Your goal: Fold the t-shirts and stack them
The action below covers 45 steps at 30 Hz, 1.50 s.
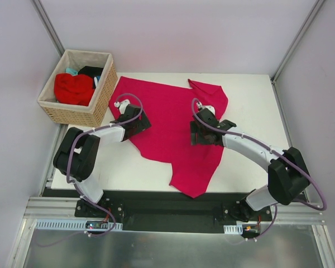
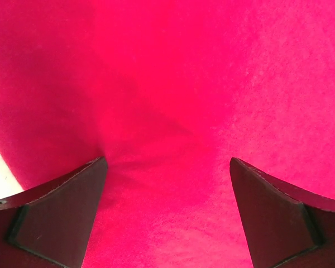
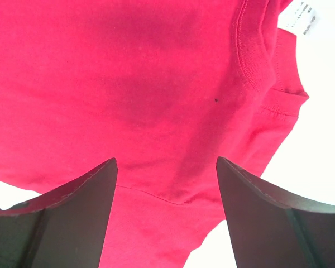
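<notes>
White table (image 1: 251,95) under pale walls, with a wicker basket (image 1: 72,114) at its far-left corner holding a bright red tee (image 1: 73,88), and black (image 1: 92,71) and teal (image 1: 71,71) cloth behind it. Crimson-pink t-shirt (image 1: 173,128) lies spread and rumpled just right of the basket, one edge against the basket's wall. Left gripper (image 2: 167,212), the nearer to the basket, sits low over the shirt with jaws wide and nothing between them; right gripper (image 3: 166,212), farther from the basket, is likewise spread and empty over cloth near the collar and its white neck label (image 3: 297,15).
</notes>
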Tool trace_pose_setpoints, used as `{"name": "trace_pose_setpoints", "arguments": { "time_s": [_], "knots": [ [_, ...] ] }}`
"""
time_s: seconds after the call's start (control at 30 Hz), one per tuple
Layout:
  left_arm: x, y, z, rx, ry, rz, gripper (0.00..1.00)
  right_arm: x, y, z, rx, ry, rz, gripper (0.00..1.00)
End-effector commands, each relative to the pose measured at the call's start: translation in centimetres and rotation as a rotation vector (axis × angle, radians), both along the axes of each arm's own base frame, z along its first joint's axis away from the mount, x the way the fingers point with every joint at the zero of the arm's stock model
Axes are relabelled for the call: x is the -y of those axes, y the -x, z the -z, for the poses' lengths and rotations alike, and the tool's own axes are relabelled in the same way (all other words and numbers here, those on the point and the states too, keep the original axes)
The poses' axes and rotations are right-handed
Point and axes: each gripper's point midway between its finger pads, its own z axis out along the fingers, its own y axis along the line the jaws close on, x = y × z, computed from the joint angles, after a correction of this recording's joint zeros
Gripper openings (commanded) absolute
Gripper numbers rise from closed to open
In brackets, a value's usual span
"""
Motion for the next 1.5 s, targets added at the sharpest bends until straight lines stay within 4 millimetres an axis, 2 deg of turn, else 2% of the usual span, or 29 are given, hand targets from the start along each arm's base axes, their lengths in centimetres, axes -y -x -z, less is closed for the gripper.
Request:
{"name": "trace_pose_setpoints", "arguments": {
  "time_s": [0.0, 0.03, 0.1, 0.13, 0.17, 0.23, 0.27, 0.3, 0.4, 0.5, 0.53, 0.67, 0.77, 0.83, 0.9, 0.97, 1.07, 1.2, 1.27, 1.37, 1.4, 1.47],
  "knots": [
    [-1.3, 5.2, 2.9, -0.148, 0.009, -0.044, 0.93, 0.4, 0.8, -1.4, 0.028, -0.012, -0.004, 0.75],
    [-1.4, 6.5, 3.7, -0.173, 0.008, -0.047, 0.93, 0.4, 0.9, -1.5, 0.027, -0.011, -0.002, 0.75],
    [-0.6, 8.0, 3.5, -0.178, 0.026, -0.04, 0.93, 0.4, 1.1, -1.8, 0.032, -0.016, -0.007, 0.75],
    [-0.5, 9.3, 4.0, -0.194, 0.017, -0.033, 0.93, 0.4, 1.2, -1.8, 0.032, -0.013, -0.008, 0.75],
    [0.3, 10.1, 3.6, -0.182, 0.019, -0.024, 0.93, 0.5, 1.3, -1.9, 0.035, -0.011, -0.01, 0.75],
    [0.5, 12.2, 3.9, -0.209, -0.01, -0.012, 0.93, 0.5, 1.5, -2.0, 0.036, -0.01, -0.013, 0.75],
    [0.7, 12.5, 3.4, -0.195, -0.008, -0.029, 0.93, 0.6, 1.6, -2.0, 0.038, -0.011, -0.01, 0.75],
    [1.4, 14.0, 3.6, -0.214, -0.025, 0.0, 0.93, 0.6, 1.7, -2.3, 0.046, -0.016, -0.012, 0.75],
    [2.3, 16.3, 3.5, -0.221, -0.017, 0.014, 0.92, 0.8, 2.1, -2.4, 0.055, -0.016, -0.009, 0.75],
    [2.3, 18.2, 3.6, -0.231, -0.049, 0.012, 0.92, 1.4, 2.6, -2.1, 0.052, 0.0, 0.001, 0.76],
    [2.5, 19.3, 3.7, -0.242, -0.075, 0.04, 0.92, 1.6, 2.7, -2.1, 0.053, 0.001, 0.005, 0.75],
    [2.8, 20.4, 3.5, -0.242, -0.08, 0.039, 0.93, 1.8, 3.0, -1.4, 0.043, 0.002, 0.015, 0.75],
    [2.9, 19.7, 2.2, -0.201, -0.083, 0.048, 0.93, 1.5, 3.0, -1.3, 0.04, 0.0, 0.012, 0.75],
    [3.7, 18.6, 0.1, -0.145, -0.063, 0.066, 0.95, 1.2, 2.9, -1.5, 0.049, 0.003, 0.004, 0.76],
    [4.8, 17.2, -3.7, -0.062, -0.037, 0.114, 0.97, 0.9, 2.7, -1.5, 0.05, 0.008, -0.005, 0.75],
    [5.0, 16.7, -6.9, 0.001, -0.015, 0.137, 0.97, 0.5, 2.5, -1.8, 0.053, 0.006, -0.017, 0.75],
    [3.6, 16.8, -10.5, 0.053, 0.006, 0.092, 0.96, -0.1, 2.7, -1.6, 0.051, 0.009, -0.032, 0.75],
    [0.4, 18.4, -11.6, 0.038, -0.04, 0.032, 0.96, -0.6, 2.9, -1.4, 0.054, 0.012, -0.047, 0.76],
    [-1.2, 19.8, -11.0, -0.004, -0.047, -0.017, 0.95, -0.9, 3.0, -1.3, 0.052, 0.015, -0.056, 0.75],
    [-3.7, 22.0, -8.5, -0.077, -0.065, -0.113, 0.9, -0.9, 3.0, -1.5, 0.057, 0.017, -0.063, 0.76],
    [-4.7, 22.9, -7.0, -0.109, -0.093, -0.134, 0.89, -1.0, 3.1, -1.6, 0.061, 0.017, -0.067, 0.76],
    [-6.5, 24.2, -5.3, -0.143, -0.105, -0.199, 0.83, -1.0, 3.1, -1.7, 0.065, 0.02, -0.069, 0.75]
  ]
}}
